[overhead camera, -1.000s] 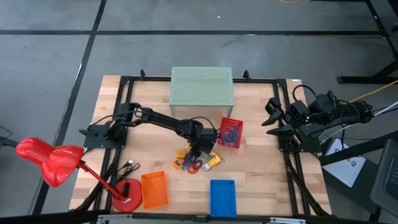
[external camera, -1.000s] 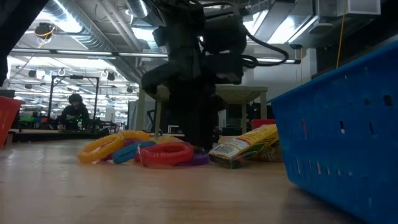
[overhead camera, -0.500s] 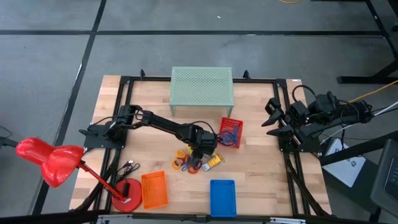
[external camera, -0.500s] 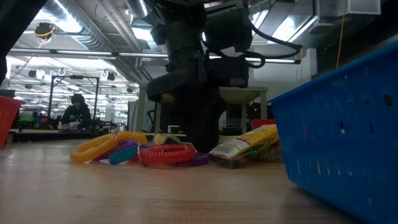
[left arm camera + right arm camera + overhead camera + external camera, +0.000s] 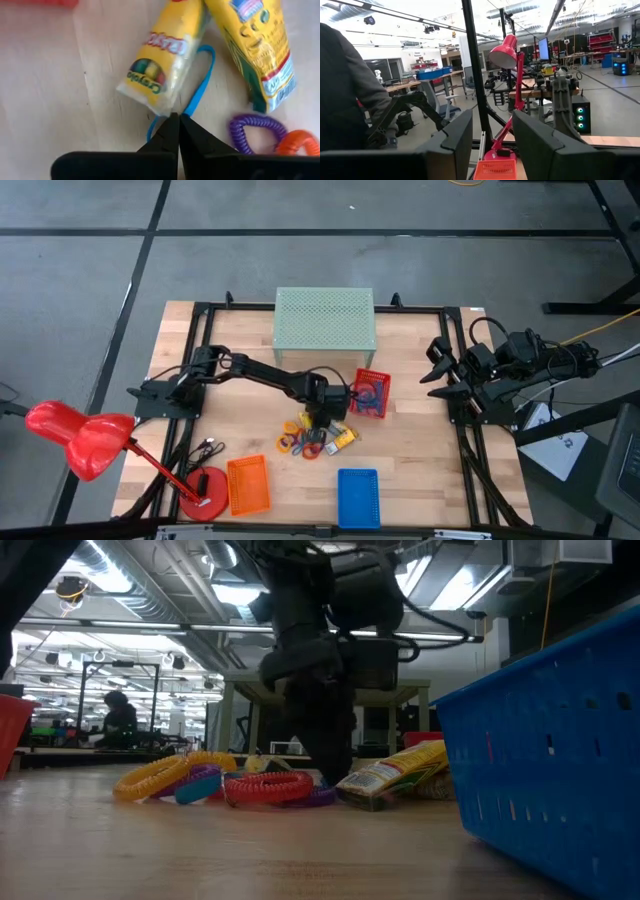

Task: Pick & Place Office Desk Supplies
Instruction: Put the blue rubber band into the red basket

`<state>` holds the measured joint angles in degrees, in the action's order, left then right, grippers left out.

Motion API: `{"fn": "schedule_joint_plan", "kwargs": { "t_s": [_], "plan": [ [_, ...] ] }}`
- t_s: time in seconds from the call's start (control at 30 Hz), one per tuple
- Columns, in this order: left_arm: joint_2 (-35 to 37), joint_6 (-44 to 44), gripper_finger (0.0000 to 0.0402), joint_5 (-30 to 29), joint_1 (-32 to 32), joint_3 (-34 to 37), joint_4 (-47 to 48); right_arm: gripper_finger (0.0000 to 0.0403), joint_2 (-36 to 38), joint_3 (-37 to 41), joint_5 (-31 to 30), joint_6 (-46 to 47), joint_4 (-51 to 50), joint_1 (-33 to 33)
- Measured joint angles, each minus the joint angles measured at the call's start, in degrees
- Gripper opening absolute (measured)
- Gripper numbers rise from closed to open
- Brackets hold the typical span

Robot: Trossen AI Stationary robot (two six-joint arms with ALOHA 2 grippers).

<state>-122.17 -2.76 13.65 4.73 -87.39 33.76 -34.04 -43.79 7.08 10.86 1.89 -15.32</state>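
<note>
The office desk supplies lie in a small pile (image 5: 312,440) at mid-table: two yellow crayon packs (image 5: 165,60) (image 5: 255,45), a blue loop clip (image 5: 202,80), a purple coil ring (image 5: 255,132) and an orange ring (image 5: 300,145). All of them lie flat on the wood. My left gripper (image 5: 320,423) (image 5: 178,119) points down into the pile, shut at the blue clip's band. My right gripper (image 5: 440,370) (image 5: 492,135) waits open at the table's right edge, holding nothing. My left gripper's fingertips (image 5: 170,125) come from above and meet on the blue loop clip's thin band (image 5: 189,110), at the narrow end beside a crayon pack's corner. The tips hide the band where they meet, so I cannot tell if it is pinched. The clip lies flat on the table.
A red basket (image 5: 371,392) holding small items stands just right of the pile. An orange basket (image 5: 248,484) and a blue basket (image 5: 358,497) sit near the front edge. A green perforated box (image 5: 324,320) is at the back. A red desk lamp (image 5: 80,440) stands at the front left.
My left gripper has shifted slightly over the pile and has shut at the blue clip. In the low view the yellow ring has slid a little to the side. The blue and purple rings beside it have shifted too.
</note>
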Motion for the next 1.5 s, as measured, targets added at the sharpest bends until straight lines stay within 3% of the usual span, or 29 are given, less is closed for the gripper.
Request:
{"fn": "schedule_joint_plan", "kwargs": {
  "t_s": [0.33,0.63,0.8,1.17,1.5],
  "plan": [
    [8.11,5.77,0.0002,7.32,-2.69,0.0,-4.38,0.0142,0.0,0.0,-0.01,0.45,-0.28,0.0],
    [16.21,9.47,0.0002,8.04,-3.34,-0.02,-7.34,0.0142,0.0,0.0,-0.01,0.43,-0.66,0.01],
    [18.21,10.33,0.0002,8.22,-3.34,-0.04,-13.99,0.0142,0.0,0.0,-0.01,0.42,-0.64,0.0],
    [12.85,12.59,0.0003,8.07,-6.65,-0.07,-28.95,0.0142,-0.01,0.0,-0.21,0.45,-0.62,-0.01],
    [6.2,12.72,0.0004,8.41,-8.75,-0.07,-32.47,0.0142,-0.01,0.0,-0.21,0.62,-0.63,0.01]
  ]
}}
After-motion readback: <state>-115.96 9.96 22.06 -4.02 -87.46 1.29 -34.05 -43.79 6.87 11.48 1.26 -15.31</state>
